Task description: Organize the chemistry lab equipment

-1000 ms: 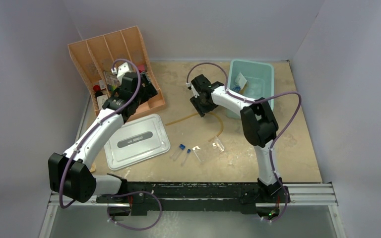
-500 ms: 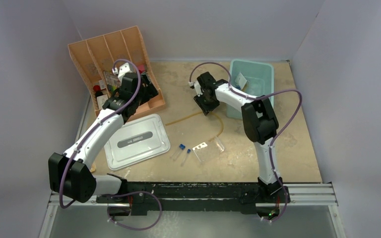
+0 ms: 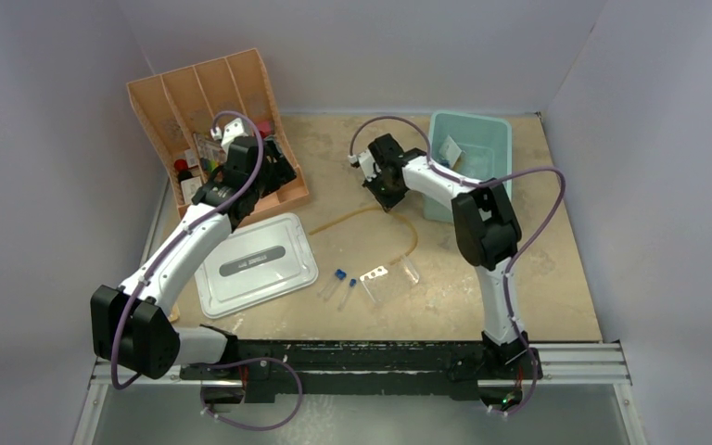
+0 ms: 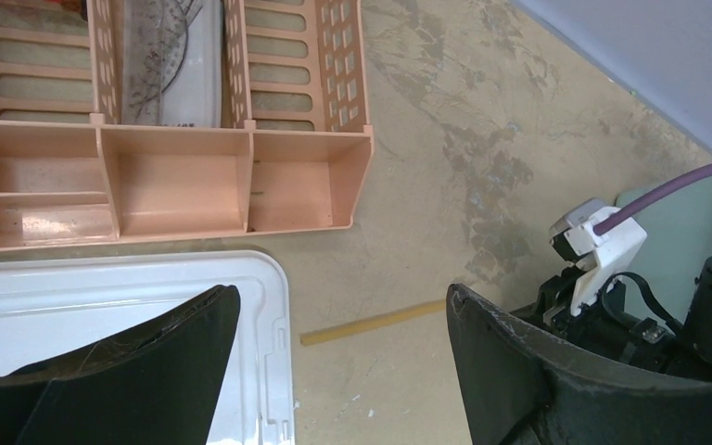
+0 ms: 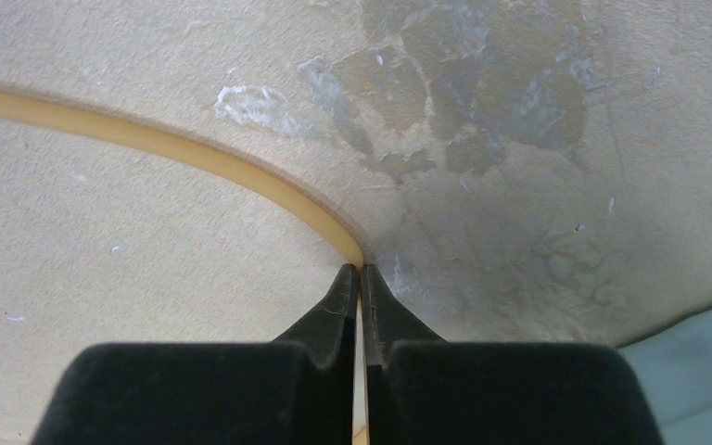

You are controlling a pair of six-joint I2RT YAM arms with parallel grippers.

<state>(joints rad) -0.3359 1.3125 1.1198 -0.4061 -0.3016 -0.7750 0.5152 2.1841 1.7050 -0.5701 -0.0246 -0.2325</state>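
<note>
The tan rubber tube [image 3: 352, 219] lies curved on the table mid-scene. My right gripper [image 3: 391, 200] is down on its middle and shut on it; in the right wrist view the tube [image 5: 195, 148] runs in from the left and is pinched between the closed tips of the right gripper [image 5: 361, 269]. Two blue-capped test tubes [image 3: 340, 275] and the clear rack [image 3: 393, 278] lie nearer the front. My left gripper [image 4: 341, 297] hangs open and empty by the orange organizer's [image 3: 162, 102] near right corner, with one end of the tube on the table below it.
The grey lid [image 3: 255, 262] lies flat in front of the organizer [image 4: 176, 181]. A teal bin [image 3: 496, 139] at the back right holds a small packet [image 3: 450, 148]. The right wrist [image 4: 612, 297] is close to the left gripper's right finger.
The right gripper has shifted slightly right and closed its jaws onto the tan tube. The left arm has stayed in place, open.
</note>
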